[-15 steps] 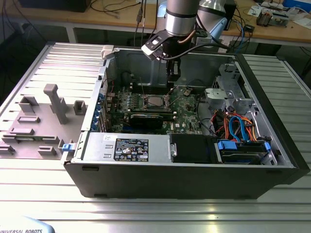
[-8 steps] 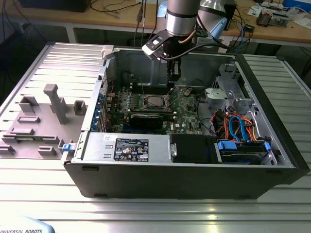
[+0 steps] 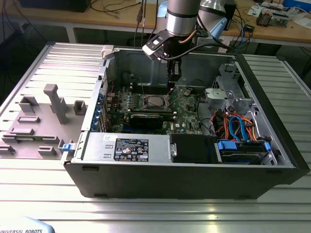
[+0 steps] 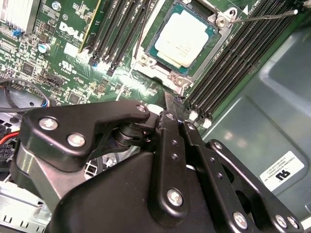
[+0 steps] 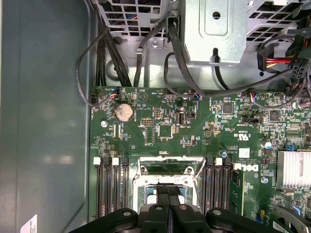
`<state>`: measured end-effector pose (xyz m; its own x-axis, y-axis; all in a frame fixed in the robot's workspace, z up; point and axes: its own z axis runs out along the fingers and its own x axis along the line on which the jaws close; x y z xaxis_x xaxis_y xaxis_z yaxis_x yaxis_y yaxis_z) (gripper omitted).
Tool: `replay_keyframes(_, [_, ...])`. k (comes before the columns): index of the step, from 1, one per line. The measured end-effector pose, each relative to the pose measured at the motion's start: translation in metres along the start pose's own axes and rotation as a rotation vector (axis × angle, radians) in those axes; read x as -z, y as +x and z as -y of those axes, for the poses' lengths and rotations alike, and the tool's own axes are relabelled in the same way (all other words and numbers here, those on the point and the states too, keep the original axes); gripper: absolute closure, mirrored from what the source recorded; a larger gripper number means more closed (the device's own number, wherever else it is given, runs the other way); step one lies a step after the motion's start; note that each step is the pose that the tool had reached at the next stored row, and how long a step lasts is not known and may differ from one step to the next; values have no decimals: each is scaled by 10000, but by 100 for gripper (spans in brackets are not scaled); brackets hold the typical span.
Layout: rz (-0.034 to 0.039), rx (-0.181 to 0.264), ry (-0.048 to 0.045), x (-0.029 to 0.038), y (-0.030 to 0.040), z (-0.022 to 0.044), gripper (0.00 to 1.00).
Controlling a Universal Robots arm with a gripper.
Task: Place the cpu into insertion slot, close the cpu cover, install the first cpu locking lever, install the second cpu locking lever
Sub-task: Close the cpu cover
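Note:
The cpu (image 4: 185, 38), a small square chip with a dull silver top, lies in the insertion slot (image 4: 216, 36) on the green board. In the exterior view the cpu (image 3: 154, 101) sits mid-board inside the open case. My gripper (image 3: 171, 89) hangs just above the slot's edge on the exterior view's right, shut with nothing between its fingers. In both wrist views the black fingertips (image 4: 168, 99) (image 5: 163, 193) are pressed together. The cpu cover (image 5: 167, 161) looks tilted up from the slot beside the gripper (image 5: 169, 189). A thin wire locking lever (image 4: 262, 17) sticks out past one slot corner.
Long black memory slots (image 4: 228, 68) flank the socket on both sides. A black graphics card (image 3: 146, 119) lies in front of it. Cables (image 3: 238, 126) and a drive cage (image 3: 228, 87) fill the case on the exterior view's right. Grey fixtures (image 3: 56, 102) stand outside the case.

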<state>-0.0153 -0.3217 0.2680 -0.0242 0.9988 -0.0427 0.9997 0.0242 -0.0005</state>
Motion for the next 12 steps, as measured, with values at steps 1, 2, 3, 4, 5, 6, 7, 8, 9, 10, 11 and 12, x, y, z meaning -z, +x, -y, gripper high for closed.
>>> replay_keyframes(1, [0, 0, 0, 0, 0, -4, 89])
replay_keyframes(2, [0, -1, 0, 0, 0, -16, 89])
replay_keyframes(3, [0, 0, 0, 0, -1, -25, 89])
replay_keyframes(4, [0, 0, 0, 0, -1, -34, 89])
replay_keyframes(5, [0, -1, 0, 0, -1, -51, 89])
replay_keyframes(6, [0, 0, 0, 0, -2, -65, 89])
replay_keyframes(7, [0, 1, 0, 0, -2, -84, 89])
replay_keyframes(8, [0, 0, 0, 0, -2, -100, 89])
replay_keyframes(9, [0, -1, 0, 0, -3, -112, 89])
replay_keyframes(10, [0, 0, 0, 0, -3, -129, 89])
replay_keyframes(11, [0, 1, 0, 0, -3, -149, 89])
replay_keyframes(12, [1, 1, 0, 0, -4, -157, 89])
